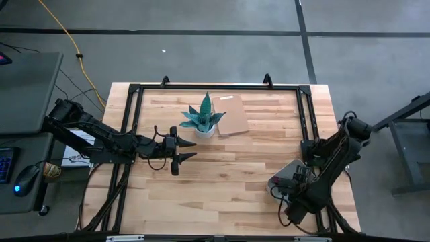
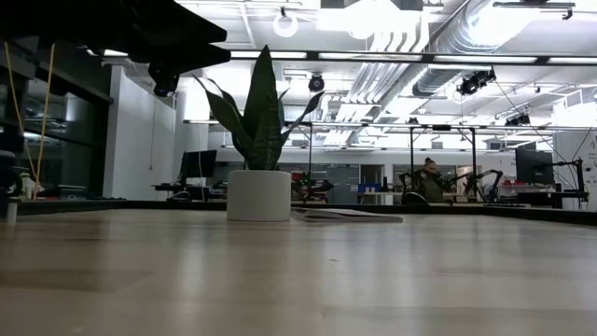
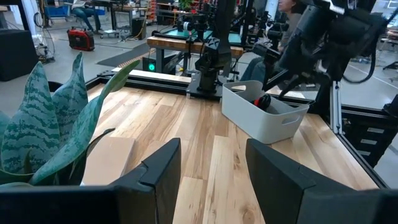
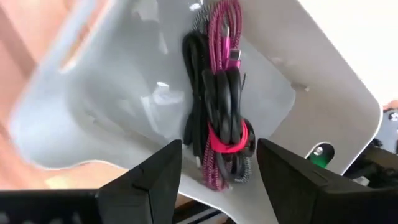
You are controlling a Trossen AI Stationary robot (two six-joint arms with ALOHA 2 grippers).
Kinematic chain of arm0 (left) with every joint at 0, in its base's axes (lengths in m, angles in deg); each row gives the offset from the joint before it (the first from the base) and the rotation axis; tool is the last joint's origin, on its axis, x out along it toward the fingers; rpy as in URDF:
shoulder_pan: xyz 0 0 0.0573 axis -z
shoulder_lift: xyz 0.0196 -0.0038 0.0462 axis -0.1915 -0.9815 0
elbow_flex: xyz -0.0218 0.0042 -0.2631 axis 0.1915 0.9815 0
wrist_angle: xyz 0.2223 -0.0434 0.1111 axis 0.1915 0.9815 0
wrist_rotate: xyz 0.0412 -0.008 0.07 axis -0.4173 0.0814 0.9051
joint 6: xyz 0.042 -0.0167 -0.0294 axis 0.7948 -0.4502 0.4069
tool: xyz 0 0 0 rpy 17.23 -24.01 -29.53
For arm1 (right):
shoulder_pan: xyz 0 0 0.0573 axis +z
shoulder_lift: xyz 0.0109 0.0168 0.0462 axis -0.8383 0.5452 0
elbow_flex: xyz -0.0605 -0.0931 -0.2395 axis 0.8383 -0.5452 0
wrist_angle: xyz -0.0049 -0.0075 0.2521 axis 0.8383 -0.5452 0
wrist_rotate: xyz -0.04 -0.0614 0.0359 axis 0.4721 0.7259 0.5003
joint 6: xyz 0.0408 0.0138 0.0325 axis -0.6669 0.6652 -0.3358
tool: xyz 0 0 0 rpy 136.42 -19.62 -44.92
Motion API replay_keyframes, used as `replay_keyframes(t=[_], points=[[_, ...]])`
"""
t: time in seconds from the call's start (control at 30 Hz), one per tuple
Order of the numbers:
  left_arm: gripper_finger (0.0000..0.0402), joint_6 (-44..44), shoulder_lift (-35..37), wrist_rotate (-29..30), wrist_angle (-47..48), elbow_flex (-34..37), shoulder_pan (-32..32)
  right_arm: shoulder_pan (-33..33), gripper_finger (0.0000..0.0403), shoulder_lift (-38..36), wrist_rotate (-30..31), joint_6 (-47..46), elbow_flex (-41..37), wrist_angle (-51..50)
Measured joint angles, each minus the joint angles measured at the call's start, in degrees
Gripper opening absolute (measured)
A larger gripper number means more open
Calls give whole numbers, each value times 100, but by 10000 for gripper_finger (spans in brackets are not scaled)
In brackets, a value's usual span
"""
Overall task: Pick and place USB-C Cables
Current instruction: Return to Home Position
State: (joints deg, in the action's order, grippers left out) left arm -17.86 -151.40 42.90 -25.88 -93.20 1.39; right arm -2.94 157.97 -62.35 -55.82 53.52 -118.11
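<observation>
The grey tray (image 1: 285, 173) sits near the table's right edge and holds the USB-C cables in a heap. In the right wrist view I see a pink-magenta cable (image 4: 227, 37), a black cable (image 4: 194, 81) and a black bundle tied with a red band (image 4: 227, 137). A bit of silver-grey braid (image 4: 245, 169) shows beneath them. My right gripper (image 4: 217, 171) hovers open over the tray (image 4: 112, 93), its fingers either side of the heap. My left gripper (image 1: 180, 152) is open over mid-table, just near of the potted plant. It looks across at the tray (image 3: 267, 115).
A potted plant (image 1: 203, 121) in a white pot (image 2: 258, 194) stands at centre-far, with a flat brown board (image 1: 232, 114) beside it. Black frame rails (image 1: 306, 114) run along the left, right and far edges. Bare wood (image 1: 222, 188) lies between the two arms.
</observation>
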Motion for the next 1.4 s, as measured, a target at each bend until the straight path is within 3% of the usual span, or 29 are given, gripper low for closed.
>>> replay_keyframes(t=[0.13,0.27,0.43,0.57,0.73,0.87,1.07,1.27,1.4], points=[[161,0,0,1,2,-1,0,2,200,-390,517,-131,0,370],[161,0,0,0,2,0,-1,-2,200,-729,1517,101,2,1038],[161,0,-1,0,0,-2,-1,-178,200,-939,3064,1013,4,1751],[161,0,0,1,0,-2,-1,-537,200,-970,3811,2053,4,2221],[161,0,0,0,2,-2,0,-1262,200,-970,3941,2936,4,2253],[161,0,0,0,10,-2,-2,-1821,200,-970,3646,3621,4,1909],[161,-49,-1,0,166,-2,-1,-2276,200,-975,3984,3673,4,1338],[161,-132,-2,0,170,-2,-2,-2286,200,-1003,4046,4049,-98,1975],[161,-256,-2,0,168,-2,-2,-2308,200,-1312,3875,4365,-859,2902]])
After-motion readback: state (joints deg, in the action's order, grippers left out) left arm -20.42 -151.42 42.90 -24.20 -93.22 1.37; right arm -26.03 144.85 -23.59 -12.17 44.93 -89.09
